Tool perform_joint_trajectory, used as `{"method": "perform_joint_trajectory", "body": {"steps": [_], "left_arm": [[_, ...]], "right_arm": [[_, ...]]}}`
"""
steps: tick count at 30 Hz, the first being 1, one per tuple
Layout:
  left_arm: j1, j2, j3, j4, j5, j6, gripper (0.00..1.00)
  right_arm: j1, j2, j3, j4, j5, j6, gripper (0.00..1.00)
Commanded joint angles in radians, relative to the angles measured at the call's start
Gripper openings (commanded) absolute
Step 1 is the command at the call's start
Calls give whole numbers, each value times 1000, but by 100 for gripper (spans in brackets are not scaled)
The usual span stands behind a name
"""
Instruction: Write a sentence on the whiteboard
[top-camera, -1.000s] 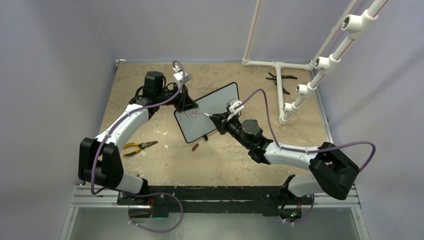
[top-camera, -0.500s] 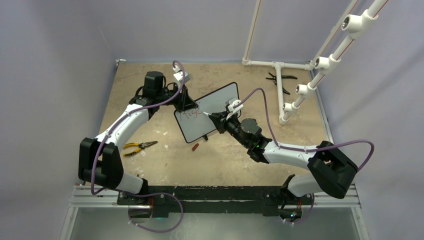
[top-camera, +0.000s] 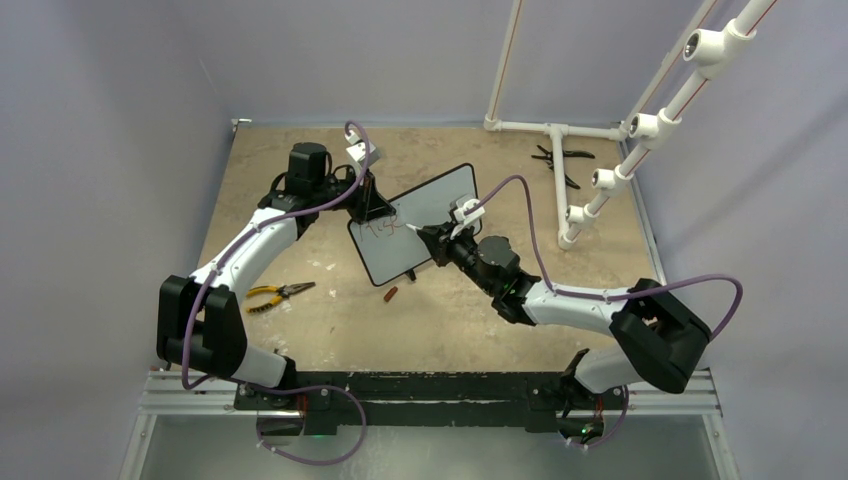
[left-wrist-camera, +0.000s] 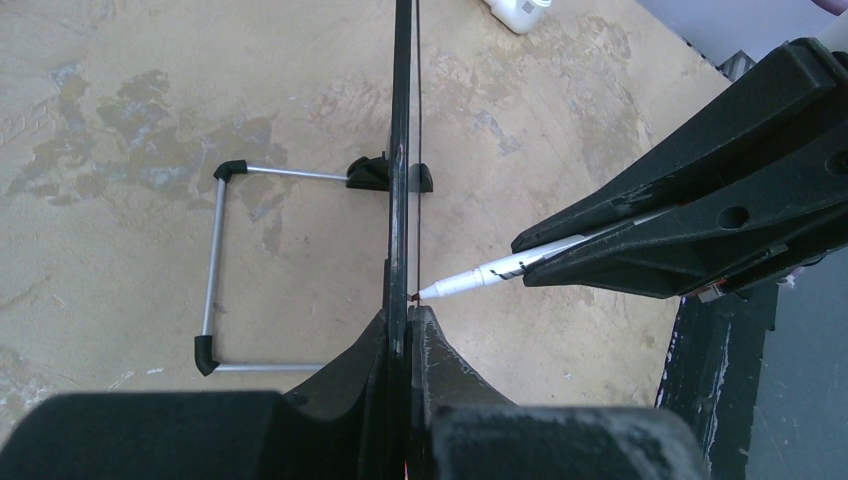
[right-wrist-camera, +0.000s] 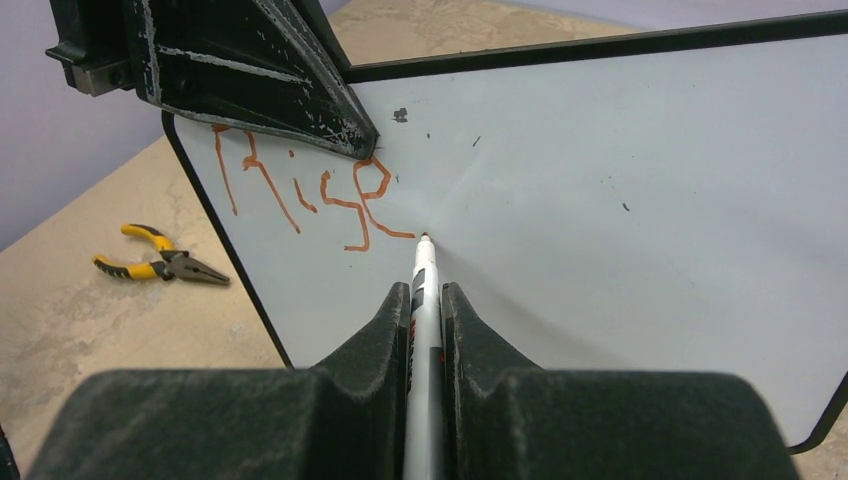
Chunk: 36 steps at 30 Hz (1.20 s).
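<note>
The whiteboard (top-camera: 440, 205) stands tilted mid-table; it shows edge-on in the left wrist view (left-wrist-camera: 402, 150). My left gripper (top-camera: 378, 212) is shut on its upper left edge (left-wrist-camera: 410, 312). My right gripper (top-camera: 428, 238) is shut on a white marker (right-wrist-camera: 424, 262), its jaws closed round the barrel (right-wrist-camera: 427, 292). The marker's red tip touches the white surface (right-wrist-camera: 620, 200) just right of the writing. The sentence (right-wrist-camera: 300, 190) is red letters reading about "Rise", in one line at the board's upper left. The marker also shows in the left wrist view (left-wrist-camera: 490, 275).
Yellow-handled pliers (top-camera: 278, 293) lie left of the board. A small red cap (top-camera: 391, 294) lies in front of it. Black pliers (top-camera: 560, 160) and a white pipe frame (top-camera: 600, 180) stand at the back right. The board's wire stand (left-wrist-camera: 215, 270) sticks out behind it.
My right gripper with the marker has barely moved. The left gripper and the board have not moved.
</note>
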Motion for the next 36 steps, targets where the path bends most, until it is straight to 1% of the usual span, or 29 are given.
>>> {"method": "perform_joint_trajectory", "body": {"steps": [1, 6, 11, 15, 18, 29, 36], "left_arm": [[-14, 4, -10, -54, -3, 17, 0], [-14, 4, -10, -55, -13, 15, 0], [-14, 3, -7, -55, -59, 11, 0], [-14, 2, -9, -52, -88, 5, 0], [-14, 2, -10, -50, -102, 2, 0], [-14, 2, -10, -48, -97, 1, 0], [-14, 2, -10, -47, -87, 2, 0]], "right_arm": [[-1, 9, 30, -1, 47, 13, 0], [-2, 4, 17, 12, 47, 11, 0], [-2, -33, -8, 5, 35, 12, 0], [-2, -85, -31, 27, -40, -10, 0], [-2, -97, -21, 3, -71, 3, 0], [-20, -75, 40, -7, 51, 9, 0], [-65, -63, 58, 4, 9, 29, 0]]}}
